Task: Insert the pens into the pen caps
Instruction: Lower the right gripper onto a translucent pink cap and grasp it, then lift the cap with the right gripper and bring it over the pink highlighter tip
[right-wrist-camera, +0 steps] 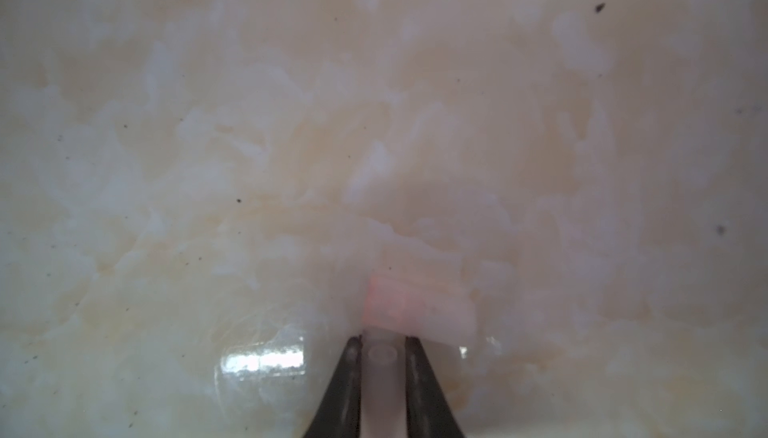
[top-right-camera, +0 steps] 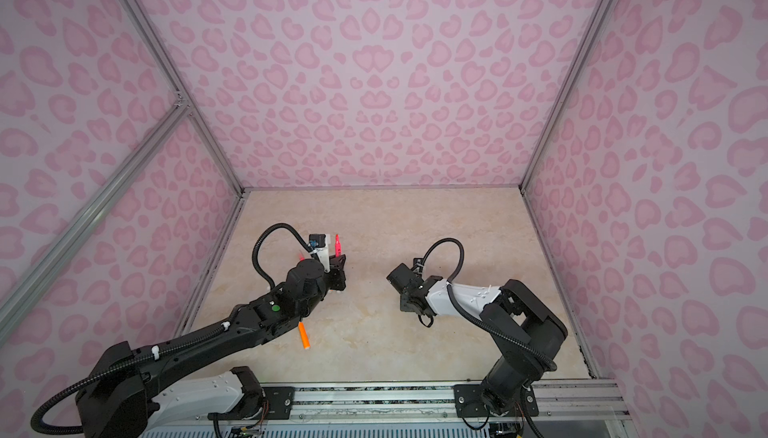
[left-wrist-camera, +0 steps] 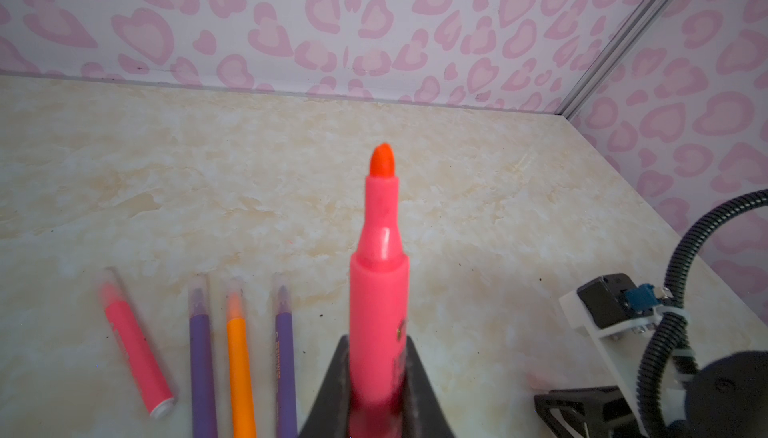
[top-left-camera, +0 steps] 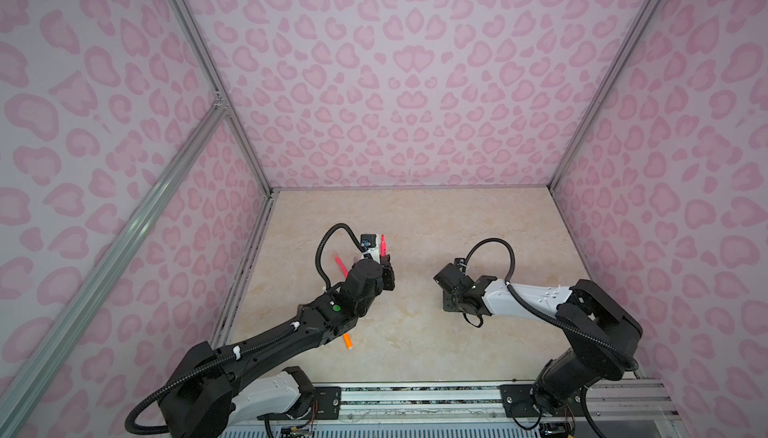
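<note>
Gripping a pink pen (left-wrist-camera: 378, 303) in the left gripper (left-wrist-camera: 376, 369), black fingers (left-wrist-camera: 330, 377) closed tight on the barrel, bare orange-red tip pointing out past the fingertips. Pointing forward out of that grip in both top views.

Lying flat on the marbled table (left-wrist-camera: 478, 190) off to one side of those fingers, roughly parallel to the held barrel: a purple pen (left-wrist-camera: 286, 357) nearest, then an orange pen (left-wrist-camera: 240, 365), then a second purple pen (left-wrist-camera: 201, 357). Farther out, a second pink pen (left-wrist-camera: 137, 357), slanted away from the rest. Wearing fitted caps (left-wrist-camera: 197, 296), clear, over all four tips.

About to pinch a clear cap (right-wrist-camera: 380, 377) in the right gripper (right-wrist-camera: 381, 340), dark fingers (right-wrist-camera: 345, 382) open at both its sides, round end facing out between the fingertips, low over the table. Just beyond the fingertips, lying crosswise and blurred: a pink-tinged cap (right-wrist-camera: 415, 307); touching the clear one or only near it, cannot tell. Beside one finger, glinting: light reflected on the bare table top.
</note>
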